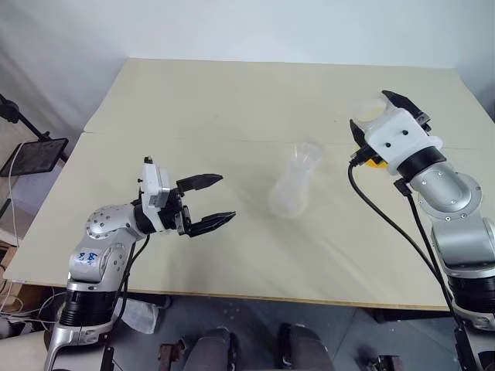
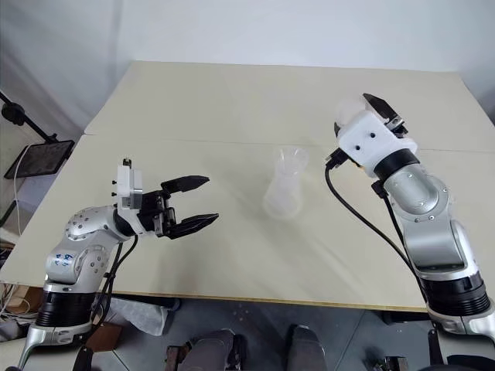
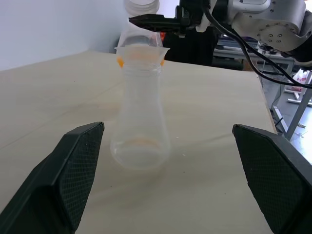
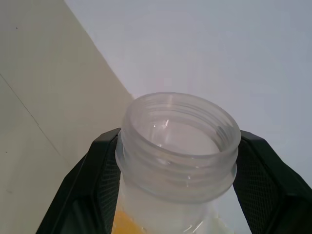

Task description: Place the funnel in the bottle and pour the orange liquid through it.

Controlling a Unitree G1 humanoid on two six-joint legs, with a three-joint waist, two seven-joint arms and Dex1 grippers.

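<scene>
The clear bottle [image 1: 290,197] stands upright at the middle of the table, and the clear funnel [image 1: 308,152] sits in its neck. My left gripper [image 1: 227,198] hangs open to the bottle's left, apart from it, with the bottle [image 3: 140,126] straight ahead between its fingers. My right gripper [image 1: 383,108] is raised to the right of the bottle and shut on the threaded neck of a clear vessel [image 4: 178,141], which stands mouth up. The orange liquid [image 4: 127,220] lies in the vessel's lower part, and a patch of the orange liquid [image 1: 374,162] peeks out under the white wrist.
The beige table [image 1: 232,100] stretches far behind the bottle, and its front edge runs close under both arms. A black stand with a dark plate [image 1: 35,154] is off the table's left side. A black cable [image 1: 387,216] hangs from my right wrist.
</scene>
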